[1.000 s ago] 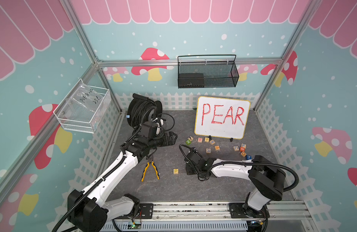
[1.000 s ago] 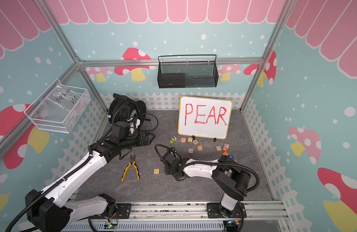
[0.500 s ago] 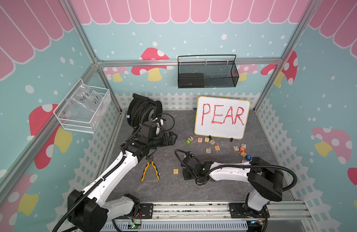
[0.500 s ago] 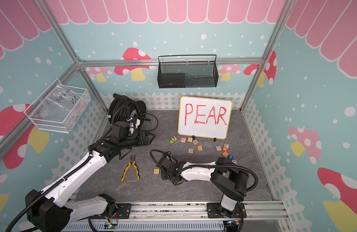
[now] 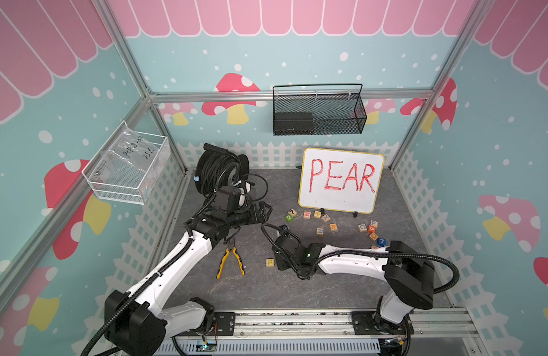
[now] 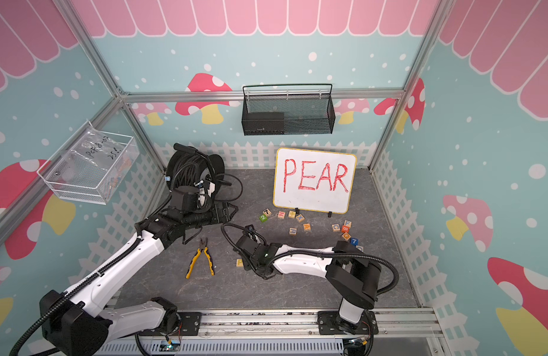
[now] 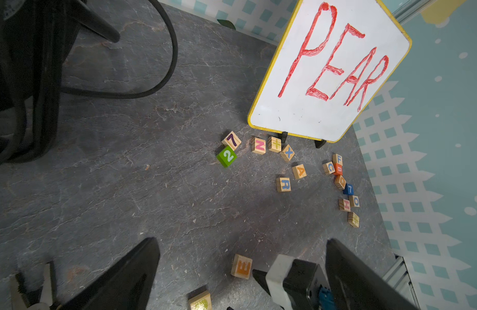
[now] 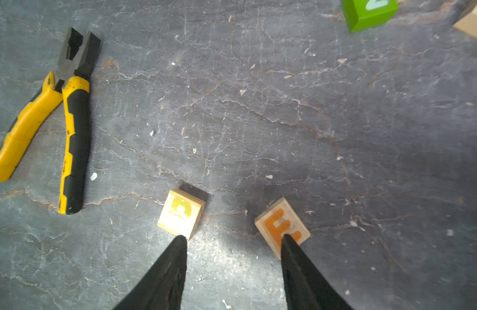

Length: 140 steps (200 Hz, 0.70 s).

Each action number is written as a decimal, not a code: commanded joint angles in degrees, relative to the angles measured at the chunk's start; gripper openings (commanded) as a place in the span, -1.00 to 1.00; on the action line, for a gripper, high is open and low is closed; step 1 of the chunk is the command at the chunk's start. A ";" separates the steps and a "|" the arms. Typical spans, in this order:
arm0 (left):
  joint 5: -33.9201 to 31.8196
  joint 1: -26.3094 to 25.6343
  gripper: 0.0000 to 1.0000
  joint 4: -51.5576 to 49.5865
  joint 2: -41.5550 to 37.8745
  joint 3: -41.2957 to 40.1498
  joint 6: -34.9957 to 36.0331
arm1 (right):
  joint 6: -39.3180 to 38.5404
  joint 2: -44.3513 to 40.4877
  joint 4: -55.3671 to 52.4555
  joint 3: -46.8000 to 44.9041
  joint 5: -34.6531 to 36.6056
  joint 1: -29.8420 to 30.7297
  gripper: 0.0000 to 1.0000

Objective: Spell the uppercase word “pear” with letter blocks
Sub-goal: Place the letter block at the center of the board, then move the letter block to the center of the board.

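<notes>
The yellow P block (image 8: 181,212) and the orange-red E block (image 8: 281,224) lie side by side on the grey floor, a small gap between them. My right gripper (image 8: 233,237) is open just above them, one fingertip at the P's corner, the other over the E's edge, nothing between the jaws. Both top views show the P (image 5: 269,262) (image 6: 239,262) beside the right wrist, which hides the E. The blue R (image 5: 319,231) and orange A (image 5: 333,227) lie nearer the whiteboard. My left gripper (image 5: 263,212) (image 7: 241,241) hangs open and empty by the cable reel.
A whiteboard (image 5: 340,180) with red PEAR stands at the back. Other cubes lie in a row before it (image 5: 306,214) and in a cluster at the right (image 5: 372,231). Yellow-handled pliers (image 5: 231,262) lie left of the P. A black cable reel (image 5: 217,172) fills the back left.
My right arm has slid left toward the P block and its jaws have opened, with the E block now lying on the floor beside the P. The left arm has not moved.
</notes>
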 commanded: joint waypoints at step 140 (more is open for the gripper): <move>2.56 1.51 0.97 -0.12 1.94 0.37 -0.50 | -14.76 7.51 -2.22 -0.15 -0.69 -2.95 0.07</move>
